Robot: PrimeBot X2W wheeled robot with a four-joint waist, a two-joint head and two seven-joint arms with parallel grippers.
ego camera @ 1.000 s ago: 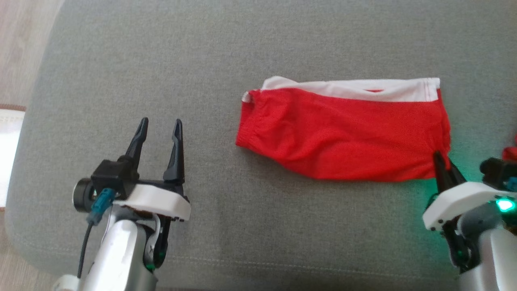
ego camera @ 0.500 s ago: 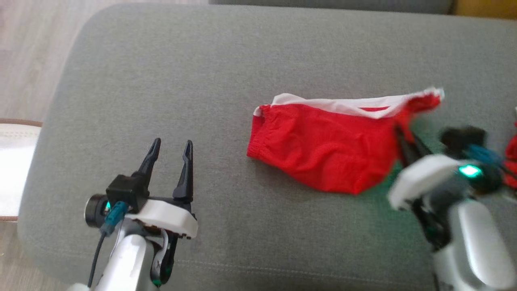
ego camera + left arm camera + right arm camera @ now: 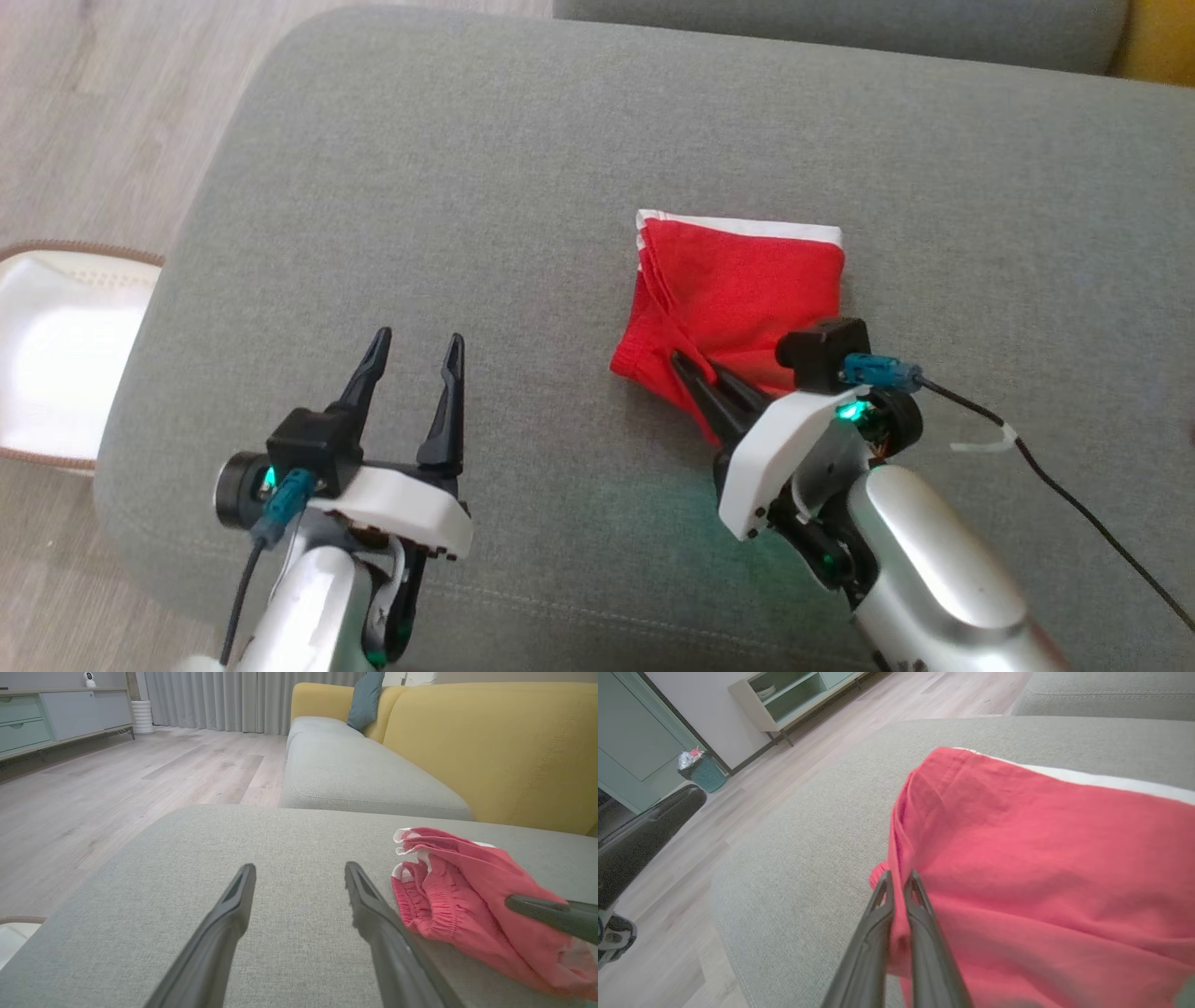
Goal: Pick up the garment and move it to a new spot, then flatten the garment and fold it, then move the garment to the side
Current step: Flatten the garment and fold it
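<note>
Garment of soft red cloth w/ white band (image 3: 738,289), folded near-square, on grey woven sofa cushion (image 3: 523,187); right gripper (image 3: 686,366) pinches its edge, left gripper (image 3: 417,341) wide, empty.

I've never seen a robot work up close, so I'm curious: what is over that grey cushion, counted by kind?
Garment: 1
Grippers: 2, the left gripper open, the right gripper shut on the garment
Total: 3

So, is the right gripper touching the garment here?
Touching. In the right wrist view the right gripper is shut on a fold of the garment, with red cloth pinched between its jaws.
</note>
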